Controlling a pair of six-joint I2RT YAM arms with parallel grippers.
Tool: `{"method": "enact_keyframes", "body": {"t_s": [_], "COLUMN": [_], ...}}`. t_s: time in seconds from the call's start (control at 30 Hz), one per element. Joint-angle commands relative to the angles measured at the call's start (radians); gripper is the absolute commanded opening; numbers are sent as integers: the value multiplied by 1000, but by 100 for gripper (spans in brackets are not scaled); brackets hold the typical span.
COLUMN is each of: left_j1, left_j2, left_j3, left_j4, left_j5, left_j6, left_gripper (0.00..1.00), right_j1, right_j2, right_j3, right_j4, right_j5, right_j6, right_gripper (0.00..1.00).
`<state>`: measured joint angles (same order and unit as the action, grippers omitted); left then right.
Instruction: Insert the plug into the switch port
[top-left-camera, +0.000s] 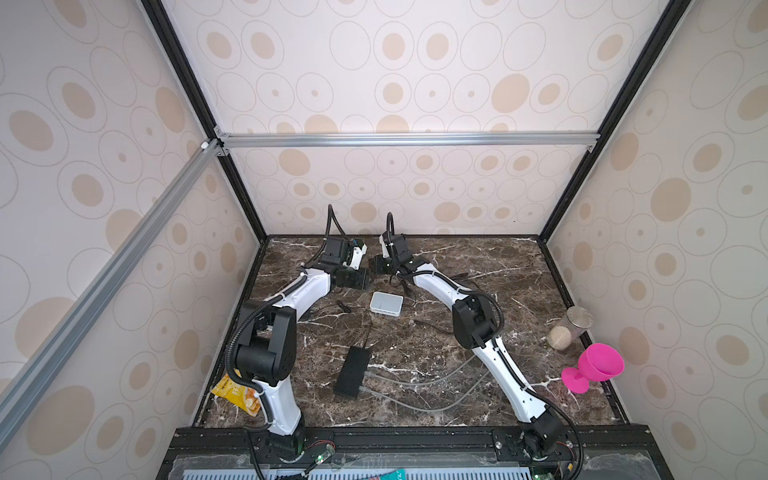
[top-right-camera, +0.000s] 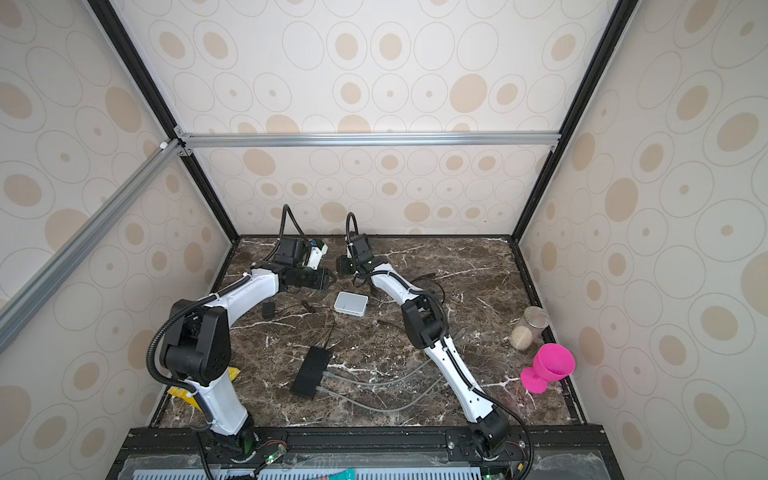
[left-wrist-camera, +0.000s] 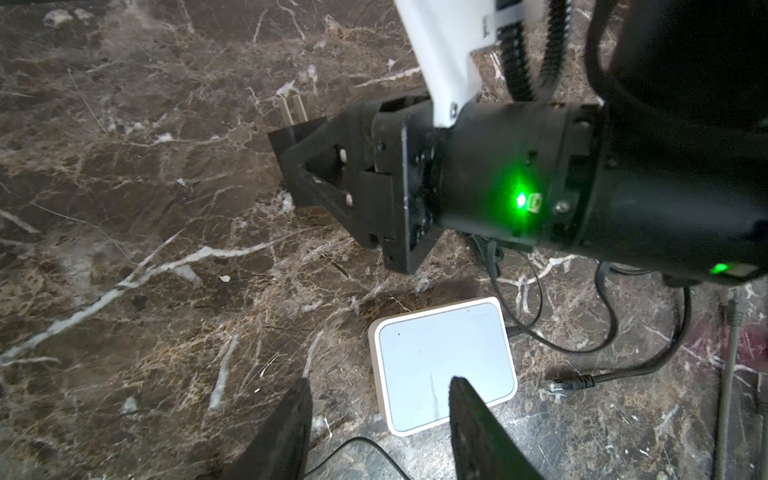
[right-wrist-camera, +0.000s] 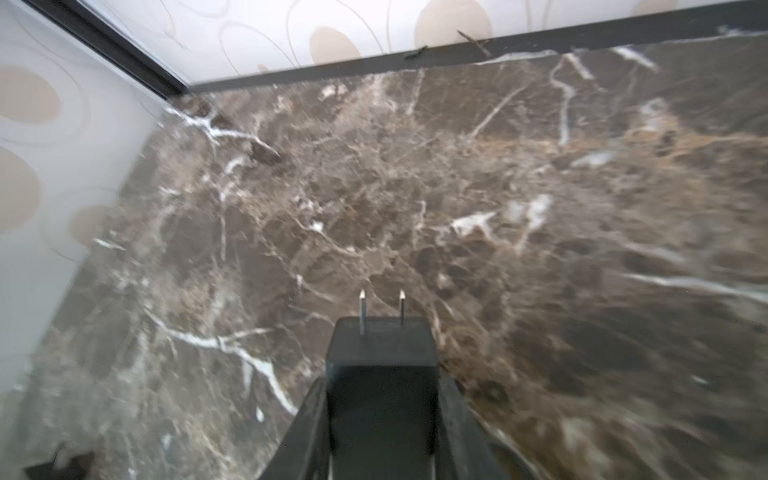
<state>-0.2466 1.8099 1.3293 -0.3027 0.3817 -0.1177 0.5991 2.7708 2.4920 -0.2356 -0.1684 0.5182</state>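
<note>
Although the right tool (right-wrist-camera: 381, 386) is clamped on a black power adapter (right-wrist-camera: 380, 345), its two prongs (right-wrist-camera: 362, 307) pointing out over bare desk (top-left-camera: 498, 270) toward the far wall, nothing looks inserted yet. The white switch (top-left-camera: 386, 303) lies flat mid-desk, just nearer the camera than both tools. A network plug (left-wrist-camera: 555, 386) on a dark cable lies loose on the desk just beside it (whether that plug or the adapter's own lead is the one meant, I cannot tell). A thin dark lead (left-wrist-camera: 536, 338) meets the switch's side, but whether it is seated is unclear.

By my reading the task is early: a plug has to be lined up with a port and pushed home.

Both arms reach forward with bent elbows, wrists near each other at the far side. The left tool (left-wrist-camera: 380, 386) hangs empty above the switch, jaws moderately apart; the adapter is held clear of the desk.
</note>
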Motion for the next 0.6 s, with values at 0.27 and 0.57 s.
{"method": "enact_keyframes", "body": {"t_s": [0.27,0.57], "left_j1": [15,16], "left_j2": [-10,20], "left_j3": [-2,-12], "left_j4": [6,-3], "left_j5": [27,108], "left_j6": [-11,73], "left_gripper": [53,60], "right_j1": [-8,-83], "right_j2": [-2,-625], "right_j3": [-24,-684], "right_j4": [280,400], "right_j5": [-164,-123], "right_j6": [103,11], "right_gripper": [100,100]}}
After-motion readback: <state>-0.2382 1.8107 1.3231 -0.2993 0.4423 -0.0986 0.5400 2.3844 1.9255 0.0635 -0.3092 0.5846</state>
